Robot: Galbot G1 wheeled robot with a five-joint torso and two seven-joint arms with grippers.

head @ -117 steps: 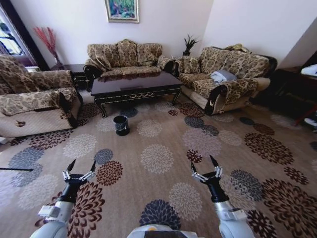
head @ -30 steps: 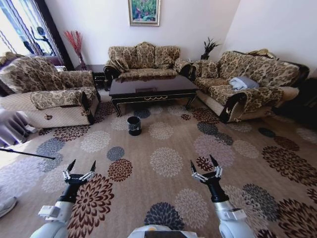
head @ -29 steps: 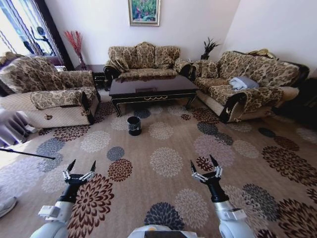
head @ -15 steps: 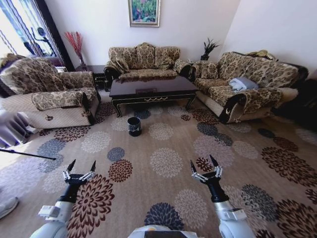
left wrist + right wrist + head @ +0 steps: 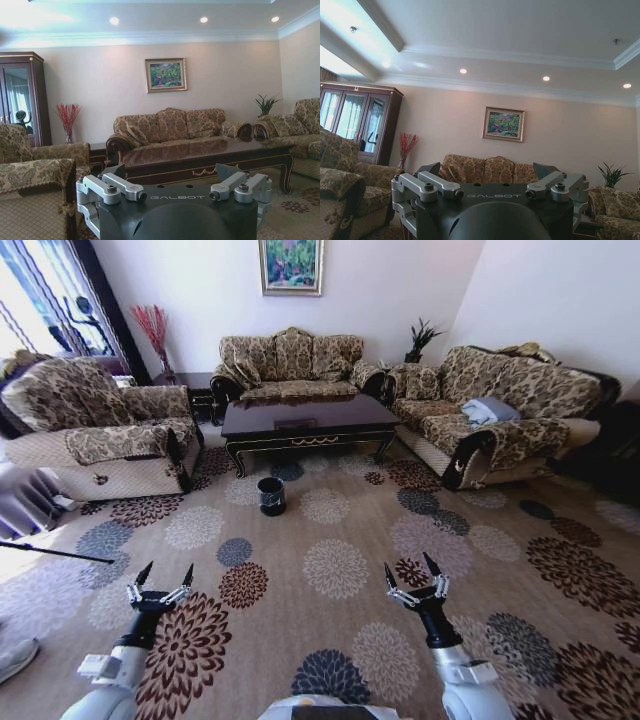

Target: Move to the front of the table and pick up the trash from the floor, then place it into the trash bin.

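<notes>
Head view: glossy dark table (image 5: 305,417), cylindrical black trash bin (image 5: 271,495) nearby.

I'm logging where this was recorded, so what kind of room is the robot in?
Most likely a furnished living room: three brown floral-patterned sofas surround a glossy near-black low coffee table on beige flower-medallion carpet, with a framed painting on the wall.

- The trash bin (image 5: 271,495) stood on the floor (image 5: 330,570) just in front of the table (image 5: 305,421).
- Nearer than the bin, both grippers, left (image 5: 160,581) and right (image 5: 414,574), hung spread.
</notes>
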